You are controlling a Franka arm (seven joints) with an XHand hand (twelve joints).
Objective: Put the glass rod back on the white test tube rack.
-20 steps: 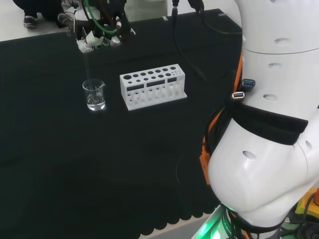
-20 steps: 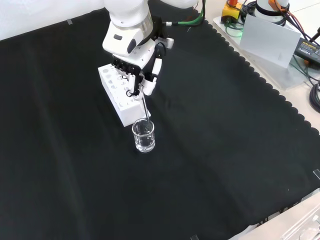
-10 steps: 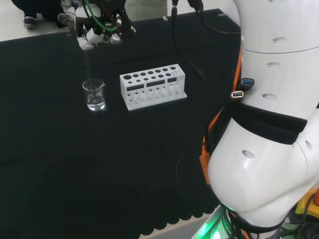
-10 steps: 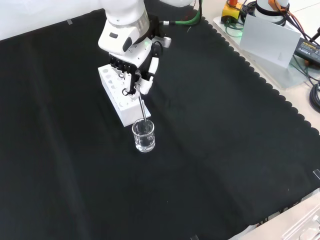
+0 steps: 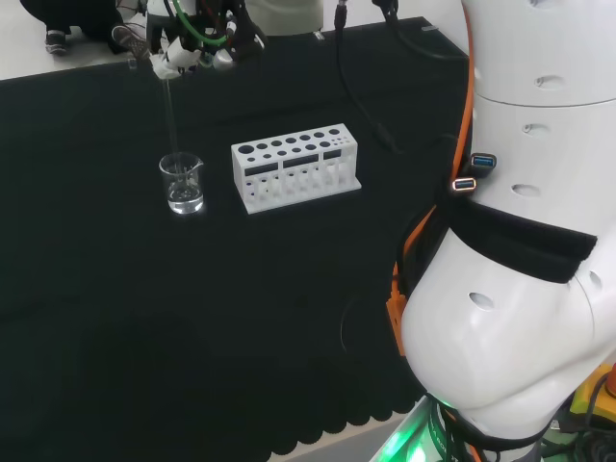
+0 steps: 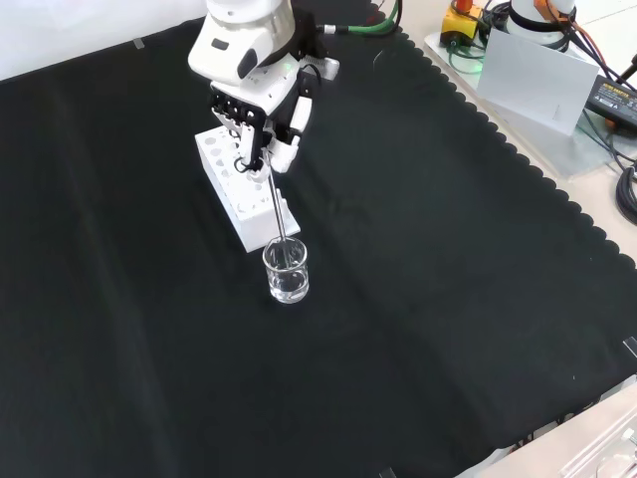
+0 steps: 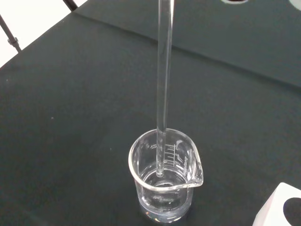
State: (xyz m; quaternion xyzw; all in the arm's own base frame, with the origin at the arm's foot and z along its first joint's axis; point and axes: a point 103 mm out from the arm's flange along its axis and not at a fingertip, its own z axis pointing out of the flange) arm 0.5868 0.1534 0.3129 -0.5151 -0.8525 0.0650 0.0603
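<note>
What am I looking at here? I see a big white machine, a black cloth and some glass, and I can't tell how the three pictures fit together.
It is one robot arm seen by three cameras. The big white shapes on the right of the head view are the arm's own links; that camera sits behind and above its base. The front view looks down on the black cloth from the opposite side. The wrist view looks down from the arm's wrist.

At the arm's end is a black and white hand, about a person's size. Its fingers are curled round a thin glass rod, held upright. The rod's lower end is inside a small clear beaker, some way below its rim. Next to the beaker stands a white test tube rack with rows of round holes.
</note>
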